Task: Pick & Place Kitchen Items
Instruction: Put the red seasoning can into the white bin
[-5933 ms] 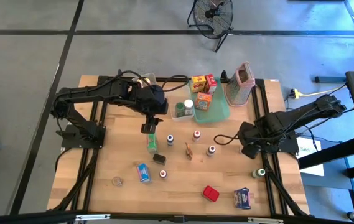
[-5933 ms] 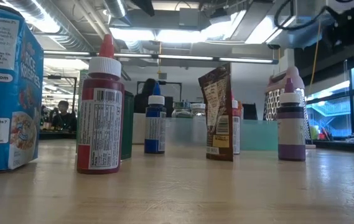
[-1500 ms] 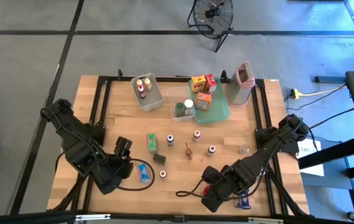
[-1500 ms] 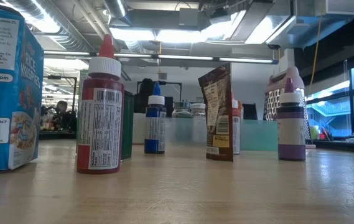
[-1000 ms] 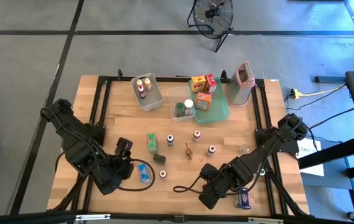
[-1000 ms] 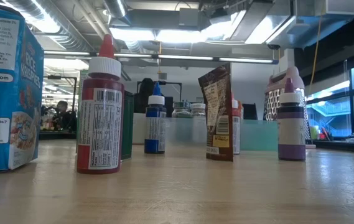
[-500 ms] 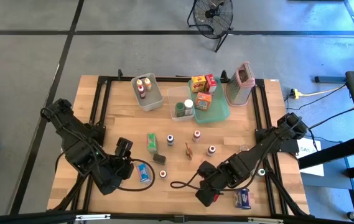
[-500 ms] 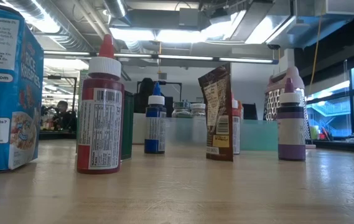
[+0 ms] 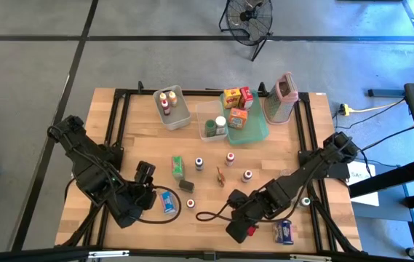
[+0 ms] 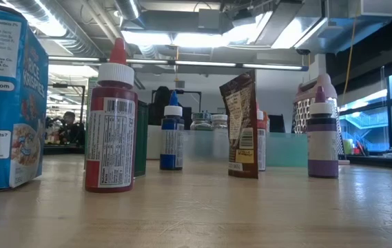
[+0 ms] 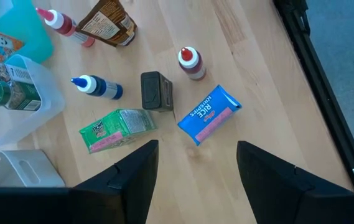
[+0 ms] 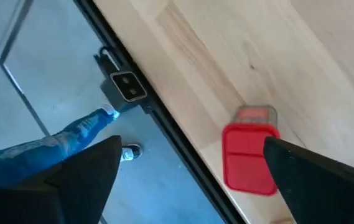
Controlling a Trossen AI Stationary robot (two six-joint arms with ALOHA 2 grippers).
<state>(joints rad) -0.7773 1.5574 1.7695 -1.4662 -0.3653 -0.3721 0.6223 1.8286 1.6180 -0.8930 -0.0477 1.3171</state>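
Our right gripper (image 12: pixel 189 180), fingers spread wide and empty, hangs well up by the table's near edge, near the red box (image 12: pixel 249 157), which lies flat, nearer one finger, long axis slanted to that edge.

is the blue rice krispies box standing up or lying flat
Standing up. In the left wrist view the blue Rice Krispies box shows its narrow top end upward on the wooden table, and the high view shows only its top too.
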